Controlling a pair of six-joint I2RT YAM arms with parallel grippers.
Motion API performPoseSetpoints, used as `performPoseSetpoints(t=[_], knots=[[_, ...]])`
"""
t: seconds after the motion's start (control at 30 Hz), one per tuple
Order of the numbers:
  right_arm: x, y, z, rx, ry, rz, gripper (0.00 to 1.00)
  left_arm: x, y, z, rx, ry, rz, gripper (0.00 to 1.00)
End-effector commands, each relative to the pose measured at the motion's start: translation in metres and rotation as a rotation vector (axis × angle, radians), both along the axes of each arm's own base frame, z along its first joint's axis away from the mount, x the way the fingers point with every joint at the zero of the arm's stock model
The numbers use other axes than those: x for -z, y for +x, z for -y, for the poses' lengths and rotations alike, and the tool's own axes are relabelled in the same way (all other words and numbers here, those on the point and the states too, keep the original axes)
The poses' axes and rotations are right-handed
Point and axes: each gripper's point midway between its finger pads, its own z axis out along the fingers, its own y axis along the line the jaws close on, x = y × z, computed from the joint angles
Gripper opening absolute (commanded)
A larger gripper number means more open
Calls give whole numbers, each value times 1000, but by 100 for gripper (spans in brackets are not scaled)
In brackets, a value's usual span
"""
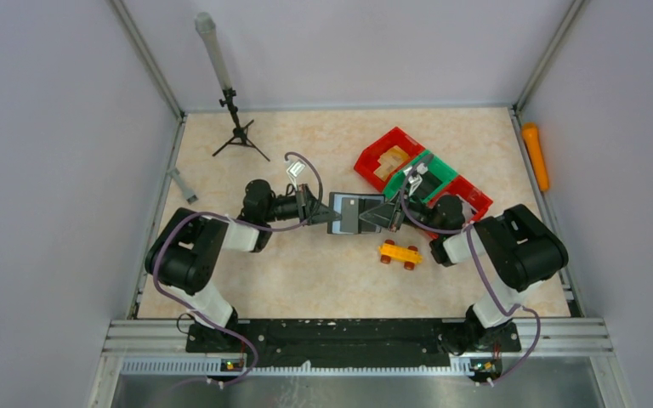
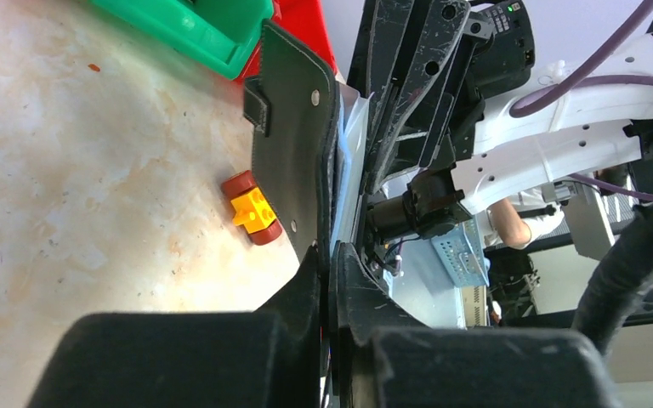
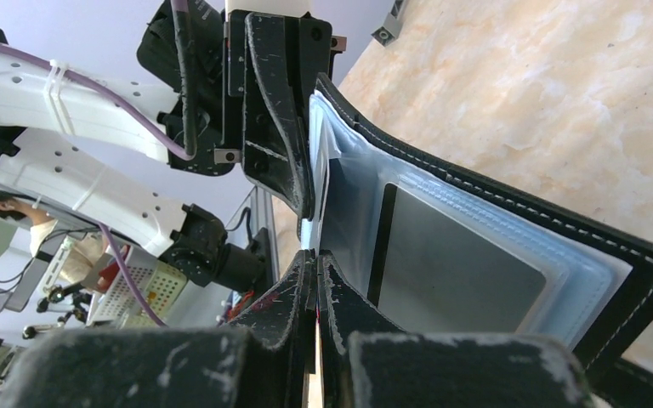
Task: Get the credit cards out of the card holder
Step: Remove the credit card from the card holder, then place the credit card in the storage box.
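Only partly visible — card holder (image 1: 350, 212)

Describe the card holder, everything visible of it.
The card holder is a black, leather-looking case with pale stitching, a short strap tab and a silver snap. It hangs open between the arms, seemingly clear of the table, showing clear plastic sleeves, one holding a grey card. The left gripper pinches one edge, the right gripper another.

The 2 arms fold inward over mid-table, left gripper (image 1: 323, 211) and right gripper (image 1: 377, 215) facing each other, jaws pinched tight on opposite ends of the card holder (image 1: 350, 211).
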Motion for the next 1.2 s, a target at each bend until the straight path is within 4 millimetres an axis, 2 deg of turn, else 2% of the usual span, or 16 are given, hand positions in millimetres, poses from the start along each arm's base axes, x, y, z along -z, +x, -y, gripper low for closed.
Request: performPoseSetpoints(t=[0.0,0.2,0.4,0.7,0.8,1.0,1.17], knots=[[-17,4,0,2,26,87,0,-15,3,2,8,-8,85,0],[-11,9,3,37,-15,83,0,-18,8,-8,-45,-8,106,0],[-3,19,12,108,-63,65,0,-24,19,-39,-210,6,165,0],[-2,33,32,211,-102,49,0,-20,24,-47,-276,89,178,0],[-3,39,39,246,-177,88,0,-20,24,-48,-286,92,176,0],[-10,70,74,435,-475,124,0,-19,25,-52,-316,124,184,0],[-38,82,105,571,-644,151,0,-23,24,-55,-346,148,204,0]])
